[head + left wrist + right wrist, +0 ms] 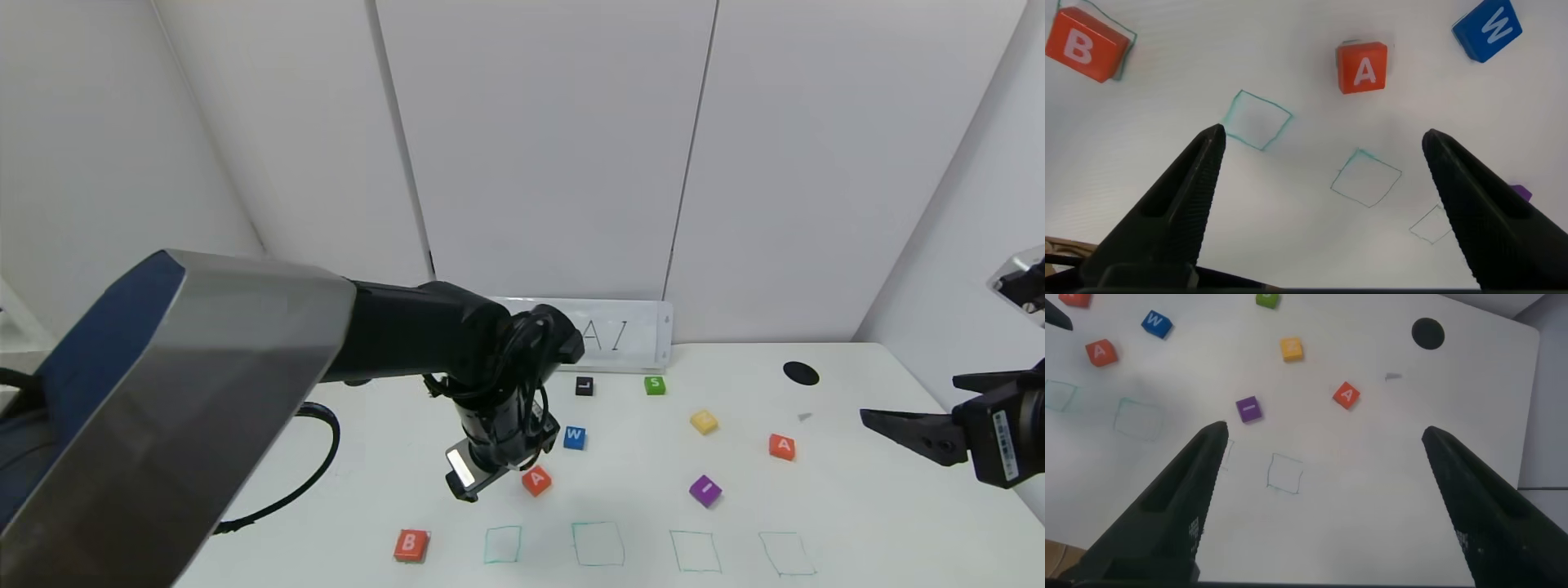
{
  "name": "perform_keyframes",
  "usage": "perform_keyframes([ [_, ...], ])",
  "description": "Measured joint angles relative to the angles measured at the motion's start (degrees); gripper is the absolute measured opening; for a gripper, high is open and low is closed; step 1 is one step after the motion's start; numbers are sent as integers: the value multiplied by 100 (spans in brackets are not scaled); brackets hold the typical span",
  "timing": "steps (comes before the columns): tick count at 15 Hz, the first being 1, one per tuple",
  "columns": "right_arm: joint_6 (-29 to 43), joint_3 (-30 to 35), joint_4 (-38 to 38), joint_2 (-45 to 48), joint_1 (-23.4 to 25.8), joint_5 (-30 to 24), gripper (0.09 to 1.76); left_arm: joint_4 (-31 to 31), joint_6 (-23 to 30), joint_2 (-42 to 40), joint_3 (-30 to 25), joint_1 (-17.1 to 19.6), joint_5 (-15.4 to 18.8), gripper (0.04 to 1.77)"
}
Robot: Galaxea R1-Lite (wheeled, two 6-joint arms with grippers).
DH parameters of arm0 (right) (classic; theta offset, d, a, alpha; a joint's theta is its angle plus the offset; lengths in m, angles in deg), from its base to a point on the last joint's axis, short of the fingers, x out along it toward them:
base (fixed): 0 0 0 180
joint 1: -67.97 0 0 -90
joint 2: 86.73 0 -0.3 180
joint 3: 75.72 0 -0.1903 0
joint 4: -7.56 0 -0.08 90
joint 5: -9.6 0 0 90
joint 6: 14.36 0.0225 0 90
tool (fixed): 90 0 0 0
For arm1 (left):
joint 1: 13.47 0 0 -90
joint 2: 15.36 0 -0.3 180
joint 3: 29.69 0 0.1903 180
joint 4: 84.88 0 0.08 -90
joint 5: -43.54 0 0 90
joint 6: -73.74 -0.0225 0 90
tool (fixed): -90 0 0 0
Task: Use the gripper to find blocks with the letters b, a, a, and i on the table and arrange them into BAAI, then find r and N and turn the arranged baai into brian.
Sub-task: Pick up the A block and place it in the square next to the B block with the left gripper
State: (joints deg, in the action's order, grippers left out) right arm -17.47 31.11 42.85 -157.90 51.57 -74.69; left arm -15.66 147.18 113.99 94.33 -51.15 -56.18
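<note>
Left pincer (pixel 1323 175), jaws wide and empty, hung just beside the nearer orange-red cube lettered A (pixel 1362 68); right pincer (pixel 1323 469) open, parked farther off.

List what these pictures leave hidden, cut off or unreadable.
- Head view: the left arm covers the start of the lettering on the sign; only "AI" shows.
- Head view: the yellow block has a letter too faint to read.
- Head view: the left gripper has its fingers hidden behind its own wrist.
- Left wrist view: the purple block is mostly behind a finger.
- Right wrist view: the red block at the top left edge is partly cut off.
</note>
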Motion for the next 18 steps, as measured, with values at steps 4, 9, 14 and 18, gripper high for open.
perform_keyframes([
  [4,13,99,-11,59,-356,435,171,435,477,450,511,-74,-35,171],
  [9,24,140,-13,205,-521,457,171,853,892,995,1163,-90,-158,172],
  [14,24,201,-13,245,-697,613,171,513,906,1178,1218,-95,-196,172],
  [18,33,228,-13,282,-808,613,171,304,906,1290,1224,-93,-229,172],
])
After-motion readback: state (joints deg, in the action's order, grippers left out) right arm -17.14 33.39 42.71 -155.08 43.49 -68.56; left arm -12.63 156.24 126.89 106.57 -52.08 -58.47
